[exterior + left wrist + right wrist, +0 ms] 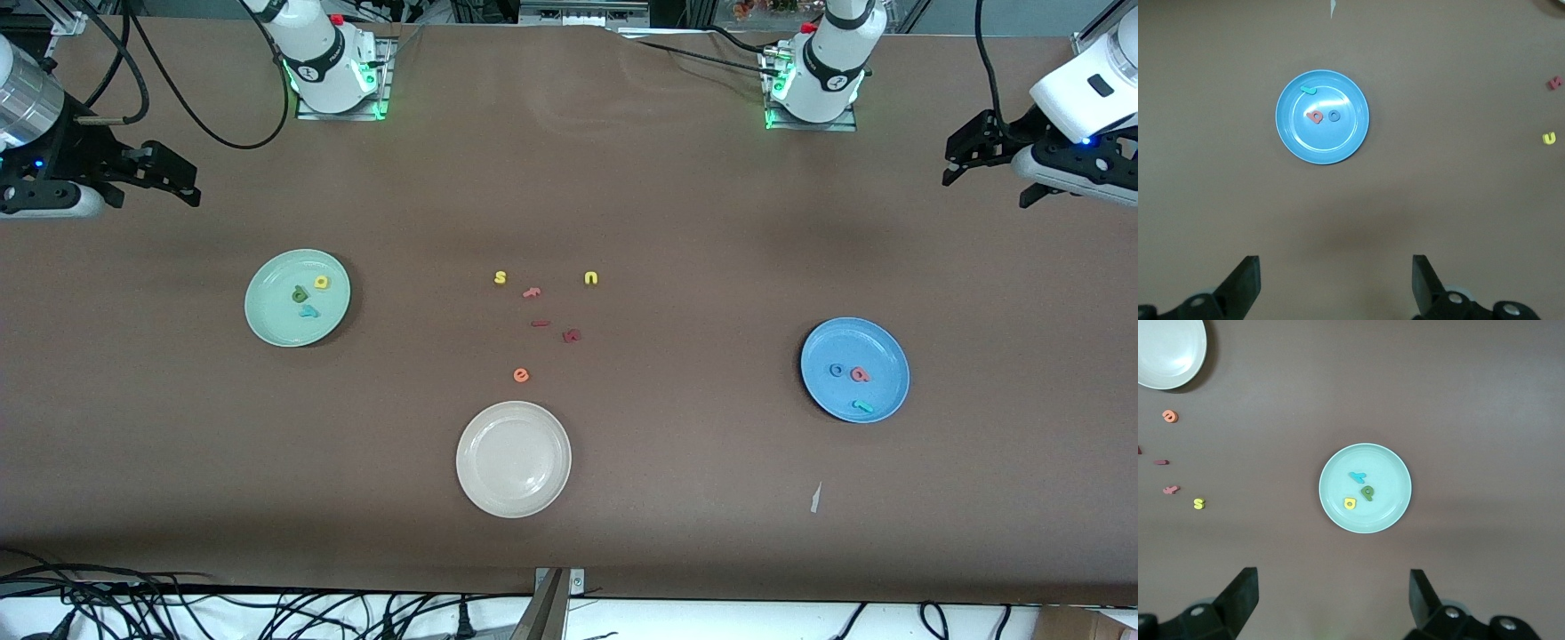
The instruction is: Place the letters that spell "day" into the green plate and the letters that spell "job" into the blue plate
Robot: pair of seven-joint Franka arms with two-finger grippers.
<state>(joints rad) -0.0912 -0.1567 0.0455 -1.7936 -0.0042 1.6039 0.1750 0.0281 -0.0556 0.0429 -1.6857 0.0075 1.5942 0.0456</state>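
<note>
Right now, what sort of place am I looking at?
Probably a robotics lab: two robot arms bolted along a brown table, loose cables at its edges, and foam letters sorted into a green plate and a blue plate.

— Any readable writing on the table?
— Only loose foam letters on the brown tabletop: a yellow "s" (500,277), a yellow "u" (591,278) and an orange "e" (521,375).

You get even overhead light, soft shadows on the bench (622,178) under each tool, mild glare on the cream plate (480,427), sharp focus.
</note>
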